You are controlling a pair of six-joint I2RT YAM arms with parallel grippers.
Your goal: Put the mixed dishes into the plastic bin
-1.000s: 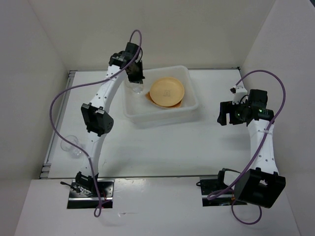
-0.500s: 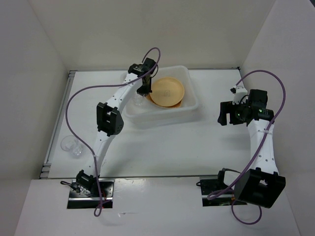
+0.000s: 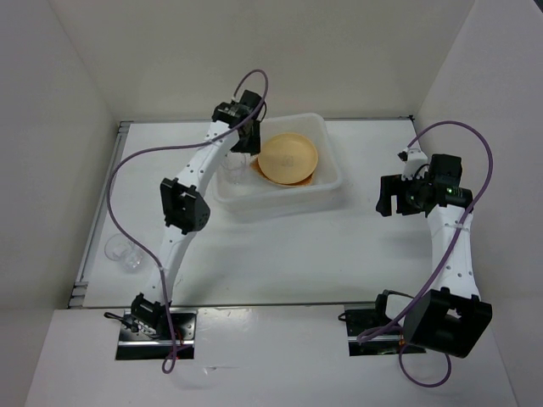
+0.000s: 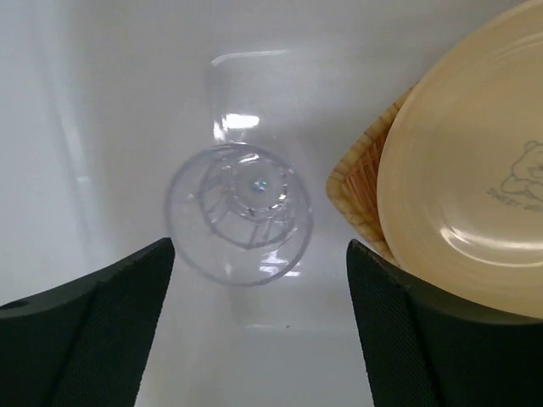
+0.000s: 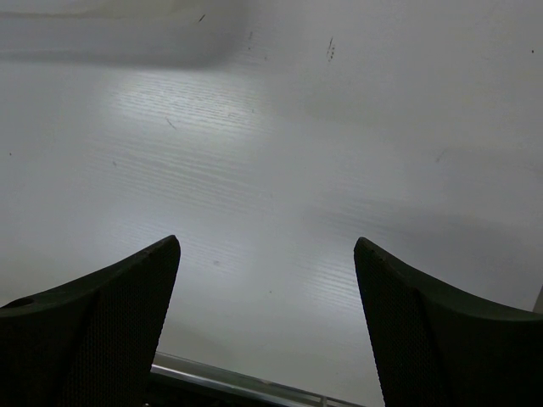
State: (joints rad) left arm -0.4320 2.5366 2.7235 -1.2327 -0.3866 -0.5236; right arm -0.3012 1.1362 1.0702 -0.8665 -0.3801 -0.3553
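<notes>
Translucent white plastic forms the bin [image 3: 284, 202], which sits on the bench [image 3: 280, 254] toward the far side.

**Contents of the bin**
- A round plate [image 4: 475, 170], pale orange, lies in the right part of the bin.
- A woven plate [image 4: 356, 191] lies under it; only its edge shows at the left of the round plate.
- A clear cup [image 4: 240, 212] rests on the bin floor, just beside the woven plate and apart from it. The cup is seen end-on; whether its mouth faces up or down cannot be told.

**Outside the bin**
- A second cup [image 3: 123, 252] stands at the left edge of the bench, well apart from the bin.

**Pincers**
- The left pincer [image 4: 259, 246] hangs above the cup in the bin. Its jaws stand wide, with neither finger touching the cup.
- The right pincer [image 5: 267, 242] hangs over bare bench to the right of the bin. Its jaws stand wide and hold nothing.
</notes>
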